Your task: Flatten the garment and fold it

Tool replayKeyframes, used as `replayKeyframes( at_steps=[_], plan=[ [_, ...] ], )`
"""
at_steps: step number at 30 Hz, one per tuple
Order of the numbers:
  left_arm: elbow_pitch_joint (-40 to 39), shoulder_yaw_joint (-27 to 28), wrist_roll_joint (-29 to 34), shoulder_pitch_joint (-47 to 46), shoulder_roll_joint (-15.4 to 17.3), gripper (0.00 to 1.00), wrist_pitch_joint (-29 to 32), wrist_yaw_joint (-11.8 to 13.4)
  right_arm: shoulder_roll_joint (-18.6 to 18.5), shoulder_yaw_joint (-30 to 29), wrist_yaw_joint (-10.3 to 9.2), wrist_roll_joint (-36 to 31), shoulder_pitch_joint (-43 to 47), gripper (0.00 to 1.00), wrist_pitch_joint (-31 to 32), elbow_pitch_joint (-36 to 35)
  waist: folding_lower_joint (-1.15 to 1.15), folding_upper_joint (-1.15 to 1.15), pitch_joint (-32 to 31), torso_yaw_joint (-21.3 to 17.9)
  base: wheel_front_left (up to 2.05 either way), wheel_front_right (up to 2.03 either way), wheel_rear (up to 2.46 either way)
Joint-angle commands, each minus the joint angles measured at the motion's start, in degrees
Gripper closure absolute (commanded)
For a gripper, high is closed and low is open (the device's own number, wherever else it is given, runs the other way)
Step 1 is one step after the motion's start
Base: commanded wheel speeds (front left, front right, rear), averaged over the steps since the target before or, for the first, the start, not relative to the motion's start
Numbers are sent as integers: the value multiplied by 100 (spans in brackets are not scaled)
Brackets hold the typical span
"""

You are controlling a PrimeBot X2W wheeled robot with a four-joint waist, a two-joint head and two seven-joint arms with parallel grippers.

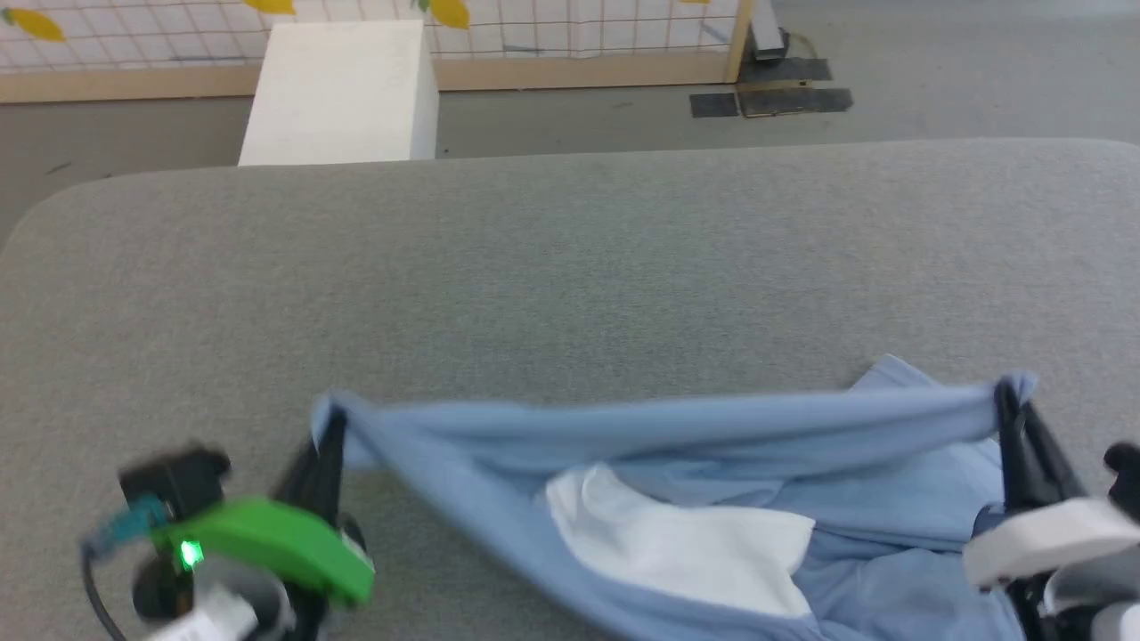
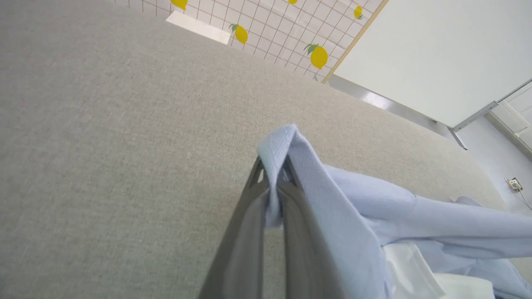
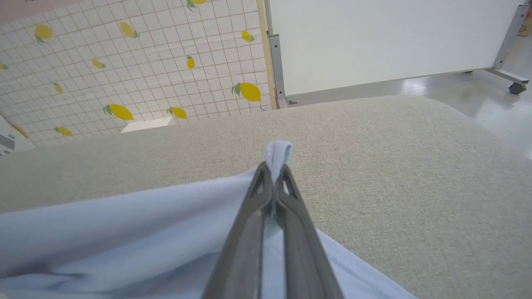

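The light blue garment (image 1: 677,427) hangs stretched between my two grippers near the front of the grey table (image 1: 570,267), its white panel (image 1: 677,543) showing below the taut edge. My left gripper (image 1: 331,425) is shut on the garment's left end, where a fold of blue knit (image 2: 286,166) pokes out past the fingertips. My right gripper (image 1: 1011,399) is shut on the right end, with a small tuft of cloth (image 3: 278,153) above its tips. The rest of the garment (image 3: 104,232) sags in folds onto the table.
A white box (image 1: 343,93) stands on the floor beyond the table's far edge. Behind it runs a lemon-patterned tiled wall (image 3: 124,62) with a wooden frame. A white board on wheels (image 3: 374,37) stands at the right. Bare table surface stretches ahead of the garment.
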Motion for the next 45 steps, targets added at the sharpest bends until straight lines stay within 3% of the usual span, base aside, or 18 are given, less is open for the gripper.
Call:
replayKeyframes(
  at_steps=[1,11,19,27,32,34,39,45],
  plan=[
    [-57,61,71,-421,113,100,-50,-90,-71,-6,-8,-94,-143,100,163,-292,0,0,11,-81,0,0,0],
    [-7,320,-276,-3261,380,100,249,-412,-1473,258,-8,-212,-2229,100,1768,-1528,0,0,471,-256,0,0,0],
    [517,299,-112,-5640,714,100,613,-480,-2204,918,-8,-25,-4605,100,2567,-868,0,0,1251,-385,0,0,0],
    [1340,269,419,-7815,958,100,471,-384,-2038,1156,-8,-476,-6905,100,2500,619,0,0,2115,-521,0,0,0],
    [1731,503,574,-8953,809,100,-353,-245,-1712,990,-8,-978,-8030,100,1995,1185,0,0,2516,-578,0,0,0],
    [1854,491,636,-9207,817,100,-692,-372,-1526,772,-8,-1090,-8335,100,1716,1310,0,0,2607,-581,0,0,0],
    [2321,480,598,-9108,812,100,-1159,-637,-1228,570,-8,-1183,-8369,100,1224,1696,0,0,2669,-521,0,0,0],
    [3094,327,686,-7862,1147,100,-1130,-915,-1146,943,-8,-937,-7309,100,966,2292,0,0,2443,-422,0,0,0]
  ],
)
